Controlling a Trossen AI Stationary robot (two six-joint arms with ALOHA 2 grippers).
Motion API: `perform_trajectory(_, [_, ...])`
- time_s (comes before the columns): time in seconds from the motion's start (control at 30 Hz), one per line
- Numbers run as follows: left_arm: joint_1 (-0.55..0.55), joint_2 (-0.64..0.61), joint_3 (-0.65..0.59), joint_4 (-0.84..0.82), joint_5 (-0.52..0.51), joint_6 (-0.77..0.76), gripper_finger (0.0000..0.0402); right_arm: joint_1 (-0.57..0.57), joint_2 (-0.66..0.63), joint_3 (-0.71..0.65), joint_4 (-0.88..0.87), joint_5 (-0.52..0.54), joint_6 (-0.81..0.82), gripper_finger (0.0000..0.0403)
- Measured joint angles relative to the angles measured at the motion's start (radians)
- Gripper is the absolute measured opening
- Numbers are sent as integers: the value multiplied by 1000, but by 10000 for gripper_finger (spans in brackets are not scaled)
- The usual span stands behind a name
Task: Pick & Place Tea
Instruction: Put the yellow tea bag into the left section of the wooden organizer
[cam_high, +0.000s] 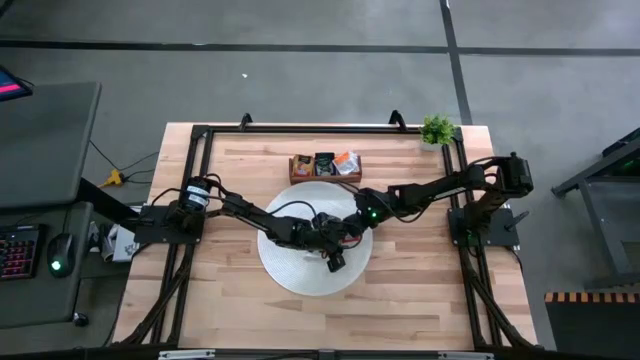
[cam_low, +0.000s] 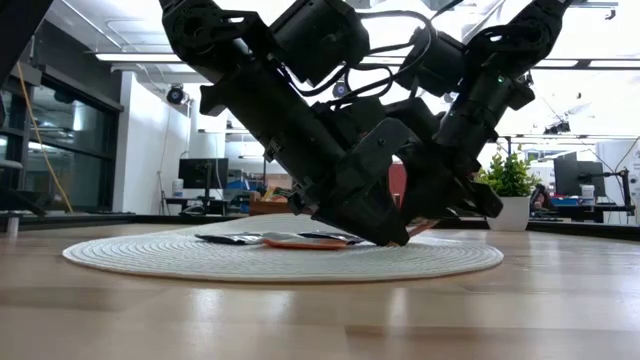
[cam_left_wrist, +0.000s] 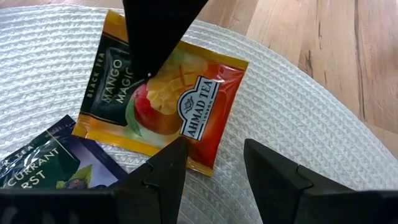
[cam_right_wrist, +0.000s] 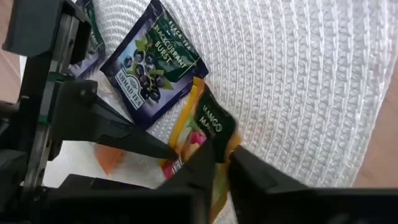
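The right gripper (cam_right_wrist: 222, 163) is seen pressed together on the edge of the orange mango sachet (cam_left_wrist: 165, 102), which lies on the round white mat (cam_high: 300, 275) near the table's middle. The left gripper (cam_left_wrist: 214, 165) is held just beside the same sachet with its fingers (cam_left_wrist: 168, 171) partly spread, one fingertip touching the sachet's near edge; nothing is pinched between them. A dark blackcurrant sachet (cam_right_wrist: 152, 59) lies flat on the mat, touching the mango one. More sachets are stored in the wooden tray (cam_high: 326, 166) at the table's far side.
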Motion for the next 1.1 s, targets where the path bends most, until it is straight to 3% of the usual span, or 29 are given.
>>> perform_trajectory(0.07, [0,0,0,0,1,0,163,0,0,0,0,-4,-25,7])
perform_trajectory(0.37, [0,-4,0,2,8,0,163,1,-27,0,-18,-13,-85,2])
perform_trajectory(1.1, [-1,-55,-3,-31,63,-38,163,-47,-325,0,-264,128,-277,0])
